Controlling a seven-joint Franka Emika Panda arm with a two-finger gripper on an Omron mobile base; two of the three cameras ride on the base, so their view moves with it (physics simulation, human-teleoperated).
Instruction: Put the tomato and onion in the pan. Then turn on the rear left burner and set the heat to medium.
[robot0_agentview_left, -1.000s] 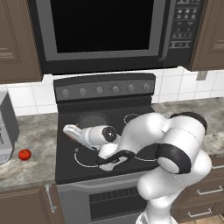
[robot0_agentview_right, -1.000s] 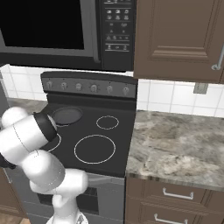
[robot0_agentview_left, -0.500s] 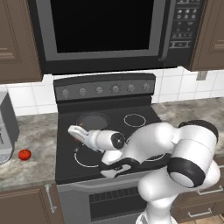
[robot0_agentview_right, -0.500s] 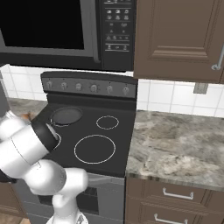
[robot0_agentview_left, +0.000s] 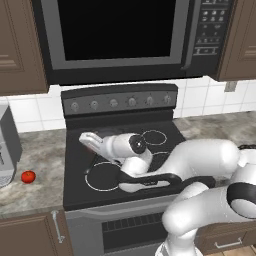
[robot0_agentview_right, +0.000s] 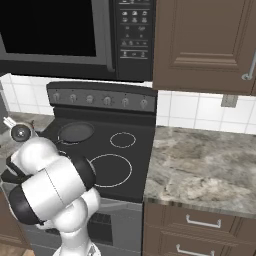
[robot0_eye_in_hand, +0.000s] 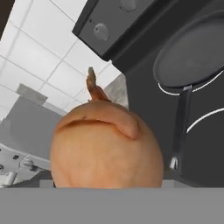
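Our arm has shifted right over the stove. Our tool (robot0_agentview_left: 86, 140) grips the onion (robot0_eye_in_hand: 107, 146), close beside the pan (robot0_eye_in_hand: 192, 54). The tomato (robot0_agentview_left: 28, 176) waits on the worktop (robot0_agentview_left: 35, 160).

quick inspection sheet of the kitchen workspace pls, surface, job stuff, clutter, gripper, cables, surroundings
surface: black glass stovetop between grey stone counters
job's things: onion right in front of the hand camera, off the counter; tomato on the left counter; pan on the rear left burner, nothing in it
clutter: coffee machine at the left edge
grippers: gripper over the stovetop's left side, near the pan; the close-up onion suggests it is held, but the fingers are hidden
cables: nothing seen
surroundings: microwave above the stove, knob panel, brown cabinets, white tile wall
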